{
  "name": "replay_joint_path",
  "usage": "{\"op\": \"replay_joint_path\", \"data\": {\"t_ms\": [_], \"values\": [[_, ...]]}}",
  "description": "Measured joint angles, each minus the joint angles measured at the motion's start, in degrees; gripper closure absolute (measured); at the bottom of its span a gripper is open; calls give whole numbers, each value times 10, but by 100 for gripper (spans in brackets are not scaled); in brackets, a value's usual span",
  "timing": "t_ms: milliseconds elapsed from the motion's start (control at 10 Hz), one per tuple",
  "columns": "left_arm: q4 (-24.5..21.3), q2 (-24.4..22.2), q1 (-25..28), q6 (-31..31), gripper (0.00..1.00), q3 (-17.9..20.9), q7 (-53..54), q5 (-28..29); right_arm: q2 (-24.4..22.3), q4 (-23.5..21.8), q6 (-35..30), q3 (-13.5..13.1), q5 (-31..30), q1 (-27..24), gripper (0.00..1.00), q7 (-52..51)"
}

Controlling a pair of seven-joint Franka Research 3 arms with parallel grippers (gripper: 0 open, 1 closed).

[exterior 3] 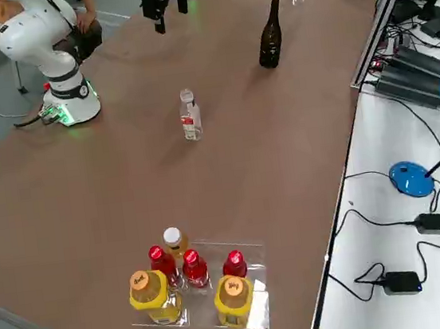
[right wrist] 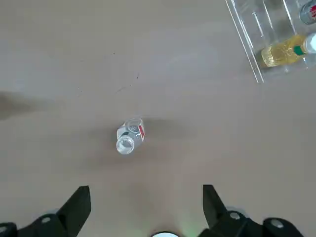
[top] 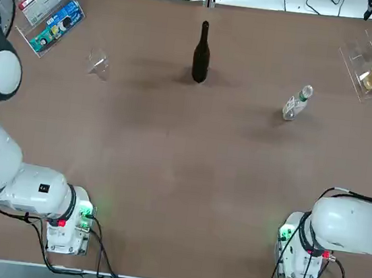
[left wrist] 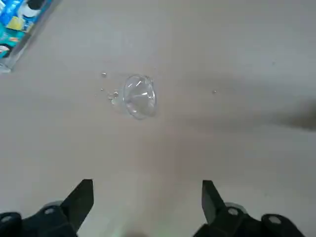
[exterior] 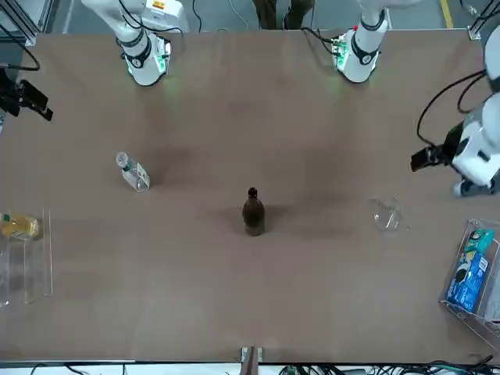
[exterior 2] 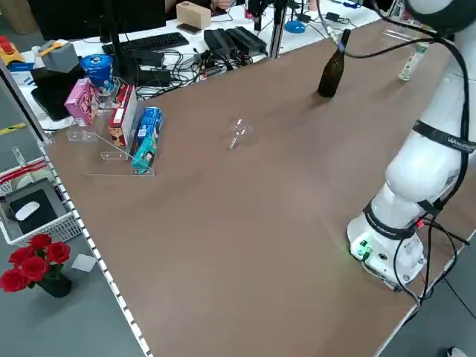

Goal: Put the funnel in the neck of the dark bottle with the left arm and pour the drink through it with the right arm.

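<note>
From my remote station I found the dark bottle point(top: 201, 58) upright at the far middle of the table, apart from everything else; I judged that it had been given room on both sides so that each arm could reach its neck. The funnel point(left wrist: 139, 97) lay loose on the bare surface to the far left, near the clear tray of snack packets point(top: 51, 24), within the left arm's likely reach. The drink point(exterior 3: 190, 115) stood to the right of the dark bottle, on the right arm's side (a sensible division of labour, in my view).

The left gripper point(left wrist: 148, 205) was on the left side of the table, raised above the surface; its jaws stood wide apart and had hold of nothing, touching neither funnel nor tabletop. The right gripper point(right wrist: 147, 210) was over the right side, likewise wide apart and empty, with the drink ahead of it, untouched.

No funnel sat in the neck. I judged seating it to be the first step, and noted that its light, clear plastic could slip or tip when pinched.
</note>
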Motion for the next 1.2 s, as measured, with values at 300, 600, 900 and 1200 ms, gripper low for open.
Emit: {"op": "replay_joint_path", "data": {"t_ms": [300, 600, 900, 1200], "values": [[0, 63, 8, 40, 4, 2, 2, 5, 0, -10, 0, 0, 0, -1, 0, 0], [-29, 100, 5, 99, 1, -1, 9, 137, 0, -16, 0, 0, 0, -1, 0, 0], [-98, 140, -19, 177, 1, -8, -35, 270, 0, -28, 5, -1, 0, -1, 0, 0], [-132, 167, -25, 200, 3, -17, -83, 322, 0, -43, 33, -7, 0, -4, 0, 0]]}}
